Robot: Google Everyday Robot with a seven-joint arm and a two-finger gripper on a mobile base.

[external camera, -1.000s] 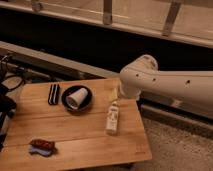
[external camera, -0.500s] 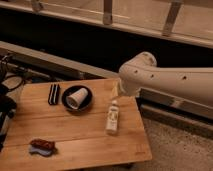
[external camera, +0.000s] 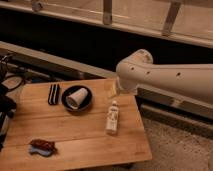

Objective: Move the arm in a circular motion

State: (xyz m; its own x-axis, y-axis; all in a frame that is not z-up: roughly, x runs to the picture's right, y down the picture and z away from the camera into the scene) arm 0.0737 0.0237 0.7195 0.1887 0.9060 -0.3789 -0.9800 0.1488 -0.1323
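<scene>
The arm (external camera: 170, 77) is a thick cream-white tube with small dark holes along its side. It reaches in from the right edge to a rounded joint (external camera: 134, 67) above the far right corner of the wooden table (external camera: 75, 132). From that joint a short segment drops toward the table's back edge. Only a pale yellow finger of the gripper shows in the camera view; the rest is hidden behind the joint.
A white bottle (external camera: 112, 118) lies on the table just below the joint, and the gripper's pale yellow (external camera: 112, 90) finger peeks out beside it. A black plate (external camera: 88, 101) holds a tipped white cup (external camera: 76, 97). Also here: a black object (external camera: 53, 94), a brown-and-blue item (external camera: 42, 146), dark gear (external camera: 6, 102) at left, a railing behind.
The arm's rounded joint has drifted slightly to the left and up. The things on the table have not moved.
</scene>
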